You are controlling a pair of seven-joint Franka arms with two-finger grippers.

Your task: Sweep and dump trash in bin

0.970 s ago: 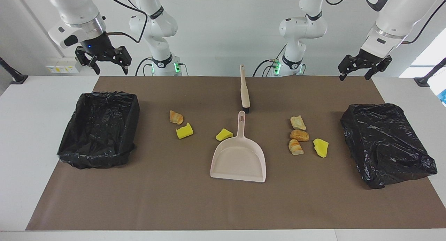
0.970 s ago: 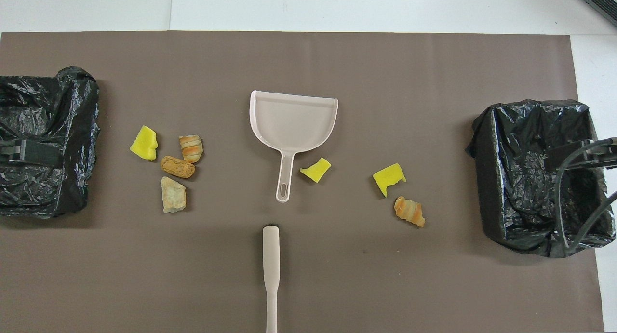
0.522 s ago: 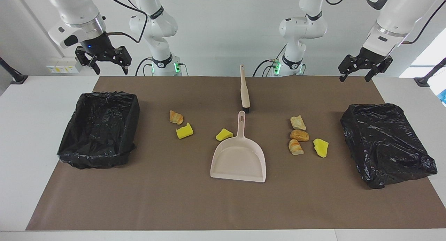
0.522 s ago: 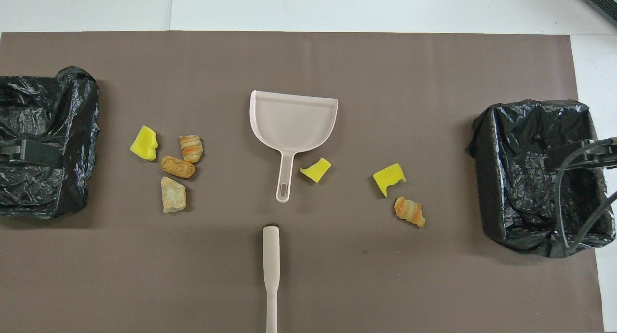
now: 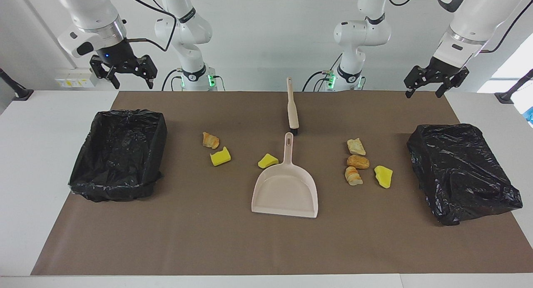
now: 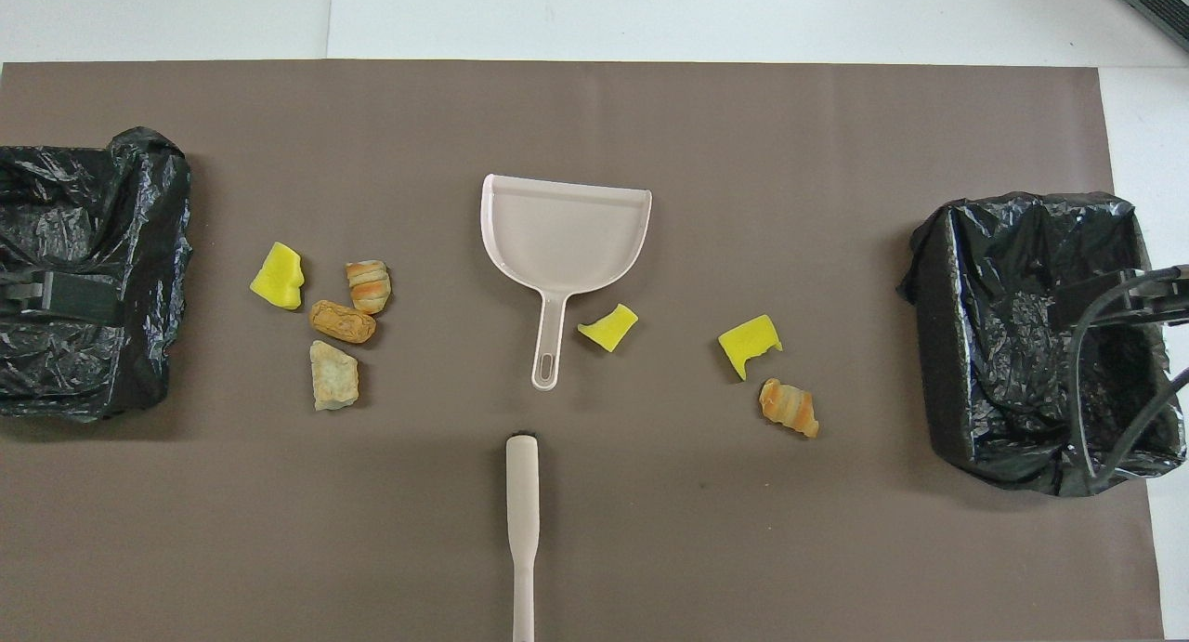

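The trash lies in loose lumps on the brown mat [image 5: 216, 238]. Toward the left arm's end are a yellow sponge chunk [image 5: 383, 176] [image 6: 278, 275] and three bread-like pieces [image 5: 357, 161] [image 6: 343, 321]. Another yellow chunk [image 5: 267, 161] [image 6: 608, 327] lies near the beige dustpan's [image 5: 285, 190] [image 6: 565, 238] handle. Toward the right arm's end lie a yellow chunk [image 5: 220, 156] [image 6: 749, 343] and a bread piece [image 5: 210, 140] [image 6: 789, 408]. The beige brush [image 5: 292, 106] [image 6: 522, 530] lies nearer the robots than the dustpan. A black-bagged bin [image 5: 118, 154] [image 6: 1031, 335] sits at the right arm's end, another [image 5: 462, 171] [image 6: 88, 270] at the left arm's. My right gripper [image 5: 132, 80] and left gripper [image 5: 424, 92] hang open and empty, high over the table.
White tabletop [image 5: 37, 154] borders the mat at both ends. The dustpan's mouth faces away from the robots. The right arm's cable [image 6: 1105, 382] hangs over its bin in the overhead view.
Both grippers have shifted only very slightly in the air. Nothing on the table has moved.
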